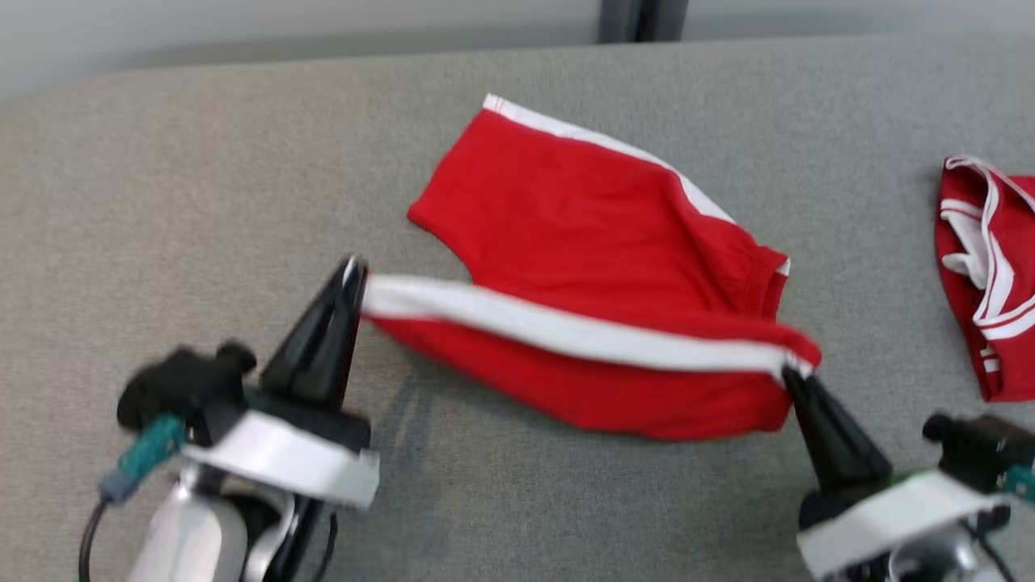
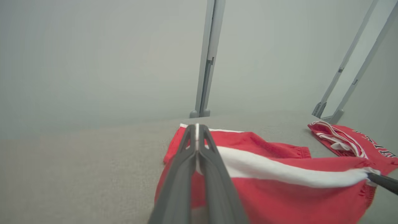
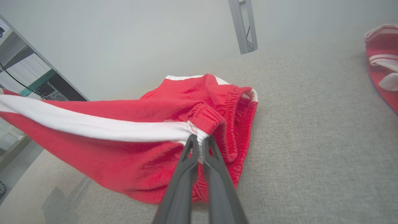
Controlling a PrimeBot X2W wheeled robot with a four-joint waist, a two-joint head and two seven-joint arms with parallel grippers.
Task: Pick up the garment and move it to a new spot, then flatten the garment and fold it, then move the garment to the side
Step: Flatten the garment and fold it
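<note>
While each gripper pinches one end of a white side stripe, a pair of red shorts [image 1: 582, 242] hangs half lifted over the middle of a grey cloth-covered table [image 1: 202, 202]. The left gripper [image 1: 353, 267], fingers pressed together, clamps the stripe [image 1: 566, 327] at its hem end. The right gripper [image 1: 791, 373], equally closed, clamps it at the elastic waistband. Held apart like this, the two grips pull the stripe into a taut, straight line above the table, probably so that this edge can be carried across as a clean fold. Below the stripe the near leg sags toward the table, while the far leg rests flat on the table. A second red garment [image 1: 986, 275] with white trim lies bunched near the table's right edge, apart from the shorts. Folding appears to be in hand, and the move to the side is not yet done.
</note>
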